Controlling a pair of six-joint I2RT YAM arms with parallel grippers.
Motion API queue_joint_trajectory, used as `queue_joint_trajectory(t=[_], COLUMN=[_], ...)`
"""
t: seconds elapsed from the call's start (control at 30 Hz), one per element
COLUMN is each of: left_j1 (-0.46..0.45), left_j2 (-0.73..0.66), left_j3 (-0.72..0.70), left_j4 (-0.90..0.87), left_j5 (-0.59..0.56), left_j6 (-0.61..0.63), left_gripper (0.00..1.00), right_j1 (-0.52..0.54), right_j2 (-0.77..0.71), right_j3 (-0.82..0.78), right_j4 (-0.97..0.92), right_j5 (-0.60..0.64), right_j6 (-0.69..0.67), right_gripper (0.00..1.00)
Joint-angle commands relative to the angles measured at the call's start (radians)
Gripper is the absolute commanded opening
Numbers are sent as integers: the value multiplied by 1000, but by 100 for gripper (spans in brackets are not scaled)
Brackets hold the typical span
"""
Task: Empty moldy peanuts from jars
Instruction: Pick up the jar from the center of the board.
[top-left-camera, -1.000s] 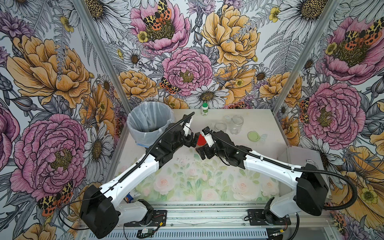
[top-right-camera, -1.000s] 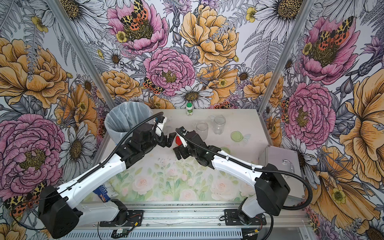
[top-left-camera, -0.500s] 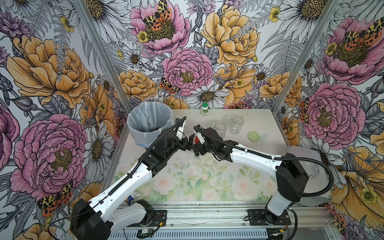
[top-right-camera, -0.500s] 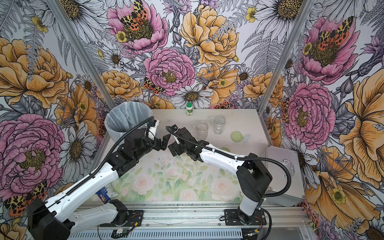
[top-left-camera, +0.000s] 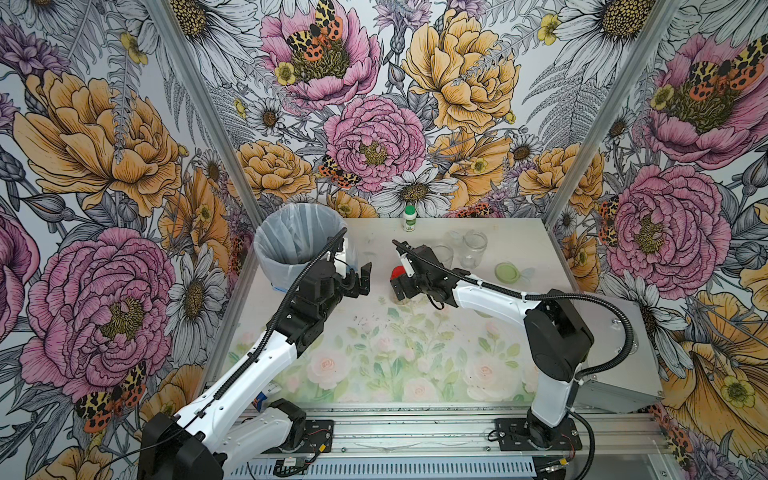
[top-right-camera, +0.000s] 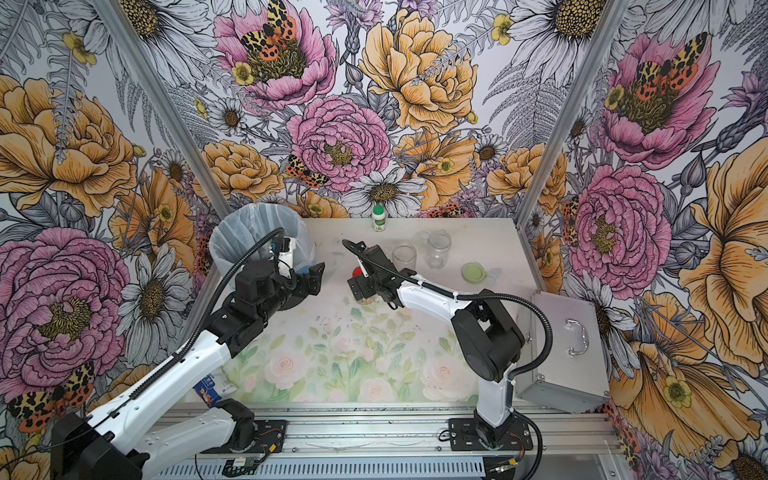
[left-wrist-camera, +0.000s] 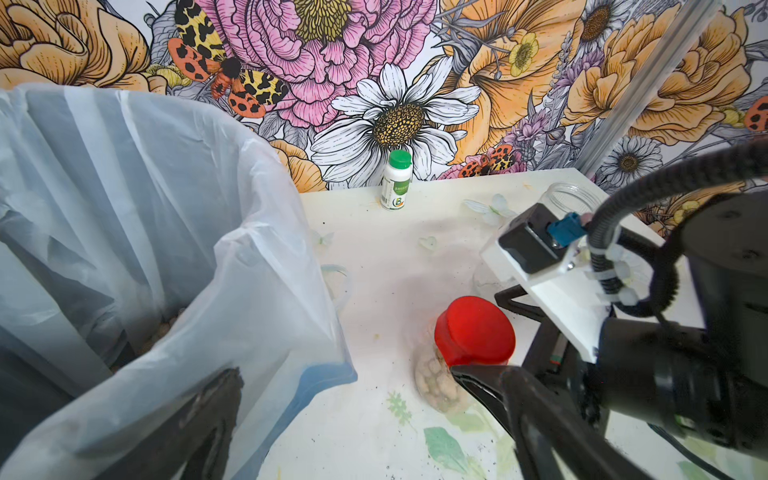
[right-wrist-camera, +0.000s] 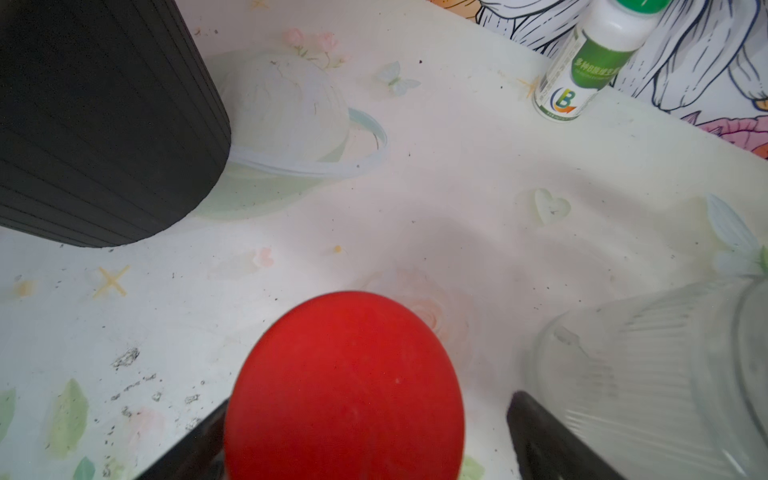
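White bottle (right-wrist-camera: 582, 70) bears a "B" logo (rest illegible), while left fingers (left-wrist-camera: 199, 428) and right fingers (right-wrist-camera: 540, 436) stand spread.

My left arm (top-left-camera: 249, 365) and right arm (top-left-camera: 490, 297), white shells, black joints, ribbed black cables (top-left-camera: 582, 295) looping alongside, black bases (top-left-camera: 536, 434) bolted on a silver rail (top-left-camera: 415, 428).
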Motion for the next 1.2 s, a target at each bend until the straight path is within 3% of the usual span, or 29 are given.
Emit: queue_joint_trajectory(t=[0.0,0.5,0.73,0.83,1.03,1.17], left_j1=[5,6,3,1,-51,-62], left_j2=[-2,13,6,15,61,97], left_j3=[-4,4,-37,-31,-32,-63], left_j4=[39,51,106,111,168,290], left_j5=[33,64,90,170,286,467], left_j6=[-14,-1,20,45,164,239], left_gripper=[99,99,99,99,99,99], right_j1=[5,-8,-19,-35,-112,-165], right_j2=[30,86,33,-50,-248,-330], right_j3=[52,43,31,26,28,38], right_j4=[9,10,9,-9,-102,-158], right_j5=[-37,-60,-56,-104,-224,-311], right_j6=[5,36,59,100,202,265], right_gripper=[97,82,53,48,49,49])
